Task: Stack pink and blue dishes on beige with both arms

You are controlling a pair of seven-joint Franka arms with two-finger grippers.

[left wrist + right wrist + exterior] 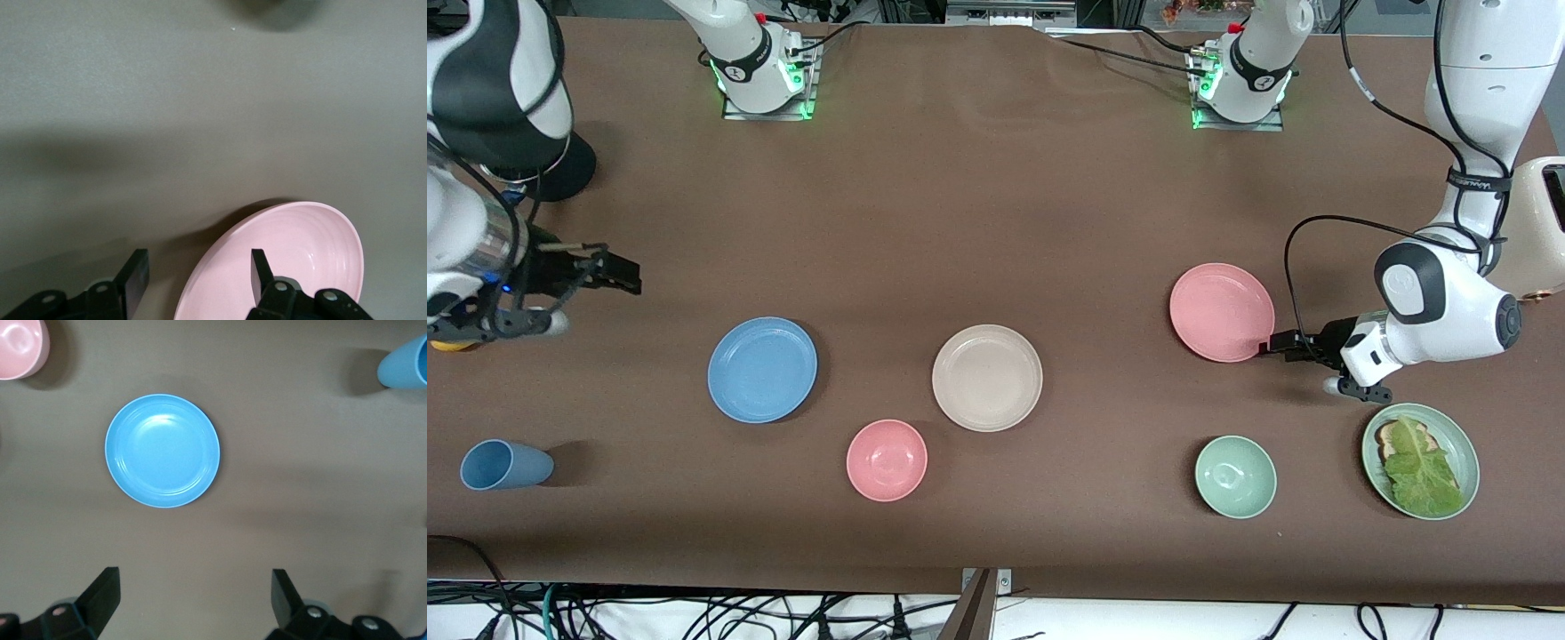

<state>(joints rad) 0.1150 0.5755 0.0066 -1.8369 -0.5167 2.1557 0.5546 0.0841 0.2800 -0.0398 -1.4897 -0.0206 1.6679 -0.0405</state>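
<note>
The salmon pink plate [1221,312] lies toward the left arm's end of the table. My left gripper [1267,347] is open and low at its edge. In the left wrist view the gripper [198,273] straddles the pink plate's [300,260] rim, one finger over the inside and one outside. The beige plate [987,378] sits mid-table with nothing on it. The sky blue plate [762,369] lies toward the right arm's end. My right gripper [627,276] hangs open over bare table, apart from it. In the right wrist view the gripper [193,593] holds nothing, and the blue plate [162,450] shows whole.
A pink bowl [887,460] sits nearer the front camera, between the blue and beige plates. A blue cup [505,465] lies on its side near the table's front corner. A mint bowl [1235,476] and a mint plate [1463,444] with lettuce sit nearer the camera than the left gripper.
</note>
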